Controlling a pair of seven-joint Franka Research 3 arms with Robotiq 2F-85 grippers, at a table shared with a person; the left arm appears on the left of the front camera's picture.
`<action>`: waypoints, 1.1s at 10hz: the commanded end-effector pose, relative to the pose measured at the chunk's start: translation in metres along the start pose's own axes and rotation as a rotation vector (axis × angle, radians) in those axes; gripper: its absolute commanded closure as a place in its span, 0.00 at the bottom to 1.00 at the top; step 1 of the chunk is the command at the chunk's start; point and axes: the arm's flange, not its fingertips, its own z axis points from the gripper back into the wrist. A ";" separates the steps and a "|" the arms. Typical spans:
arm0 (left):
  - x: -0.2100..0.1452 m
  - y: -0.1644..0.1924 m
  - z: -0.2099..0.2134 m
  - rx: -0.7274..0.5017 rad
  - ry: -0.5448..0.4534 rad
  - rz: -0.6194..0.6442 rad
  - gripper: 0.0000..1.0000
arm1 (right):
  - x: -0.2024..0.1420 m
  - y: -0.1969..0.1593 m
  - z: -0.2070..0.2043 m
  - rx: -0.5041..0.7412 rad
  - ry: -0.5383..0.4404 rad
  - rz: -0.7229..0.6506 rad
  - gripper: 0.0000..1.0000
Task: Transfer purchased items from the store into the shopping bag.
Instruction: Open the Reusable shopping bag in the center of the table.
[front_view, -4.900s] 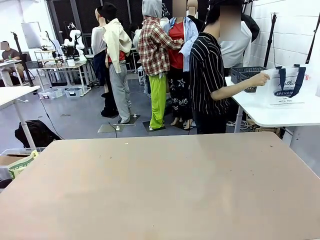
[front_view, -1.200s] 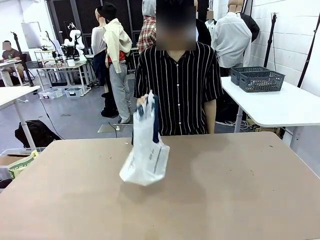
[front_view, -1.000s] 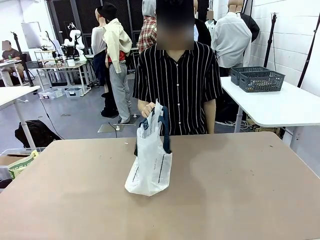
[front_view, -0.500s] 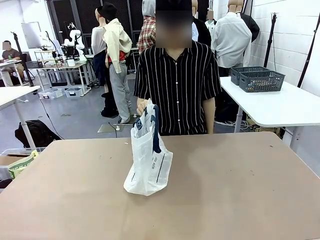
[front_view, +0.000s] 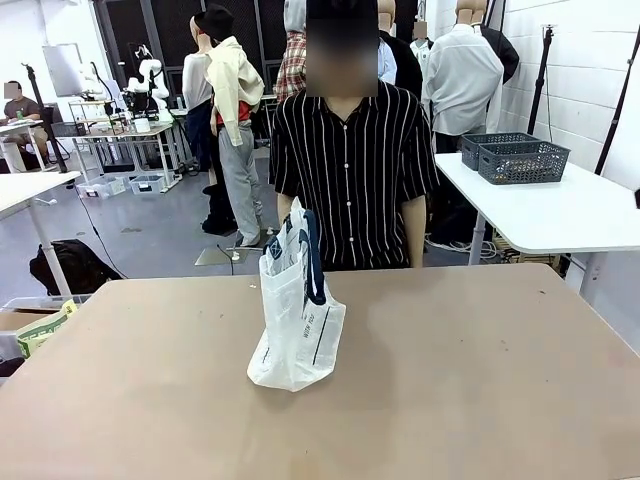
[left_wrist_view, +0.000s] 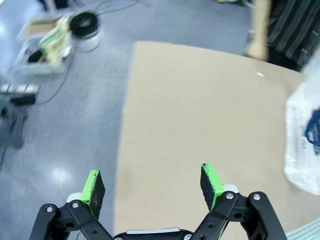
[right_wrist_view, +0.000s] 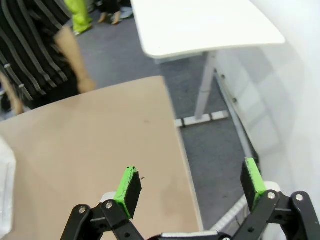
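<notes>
The shopping bag (front_view: 296, 315), translucent white with dark navy handles, stands upright on the tan table (front_view: 450, 380), left of the middle and about midway between the far and near edges. A person in a striped shirt (front_view: 350, 170) stands behind it with both arms hanging down. One of the person's hands (front_view: 285, 208) is just behind the bag's top. In the left wrist view my left gripper (left_wrist_view: 151, 182) is open and empty over the table's edge, with the shopping bag (left_wrist_view: 302, 145) at the right. My right gripper (right_wrist_view: 190, 180) is open and empty over a table corner. The purchased items are out of view.
Two dark grey lattice baskets (front_view: 520, 158) sit on a white side table (front_view: 560, 215) at the back right. Grey floor (left_wrist_view: 60, 125) lies beside the tan table's edge in the left wrist view. The white table (right_wrist_view: 200, 22) and a wall flank the right gripper.
The person carried the bag over from the side table and set it on the tan table. Over the last second it settled upright and the person's hand lowered. Both grippers stayed open.
</notes>
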 end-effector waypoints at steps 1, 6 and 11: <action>0.027 -0.031 -0.015 -0.169 -0.020 -0.092 0.00 | 0.017 0.062 0.018 0.134 0.027 0.012 0.00; 0.030 -0.109 -0.029 -0.254 0.013 -0.151 0.00 | 0.006 0.157 0.034 0.242 0.041 0.133 0.00; 0.033 -0.110 -0.030 -0.263 0.009 -0.126 0.00 | 0.007 0.156 0.035 0.247 0.051 0.125 0.00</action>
